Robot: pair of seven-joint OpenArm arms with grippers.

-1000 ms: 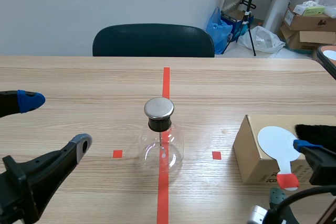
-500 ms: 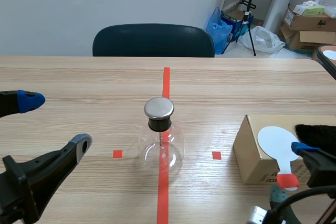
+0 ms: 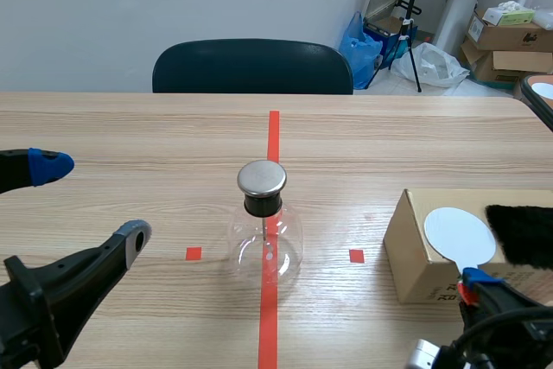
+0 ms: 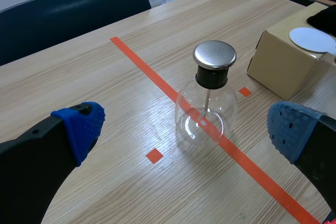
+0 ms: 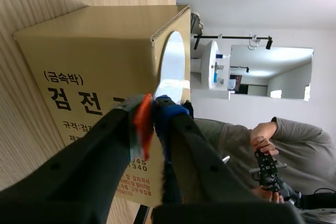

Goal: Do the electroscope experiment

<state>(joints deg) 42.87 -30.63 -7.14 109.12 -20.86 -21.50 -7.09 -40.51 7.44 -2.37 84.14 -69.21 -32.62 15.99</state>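
On my left side, the left gripper (image 3: 93, 200) hangs high over the near part of the wooden table (image 3: 155, 136) with its two fingers spread wide and nothing between them; in its wrist view the blue dotted pads (image 4: 80, 128) stand far apart at either side. Ahead of that released gripper, at the middle of the table, I see the electroscope (image 3: 264, 239): a round clear glass flask standing upright on the long orange-red tape line, closed with a black stopper and a flat metal cap (image 3: 262, 177), a thin rod hanging down inside the glass. It stands apart from both grippers, between the two small red tape squares. Behind it, across the table, a dark chair (image 3: 252, 66) is pushed in. Further right a cardboard box (image 3: 413, 252) sits near the table's edge, well apart from the flask. On its top lies a white disc paddle (image 3: 458, 235), its orange-red handle (image 5: 142, 124) sticking out past the box's near edge. The right gripper (image 5: 149, 109) is clamped on that handle: its wrist view shows the two fingers pressed together with the orange piece pinched between them. Just beside the disc, on the box's right part, lies a black furry piece (image 3: 524, 235).
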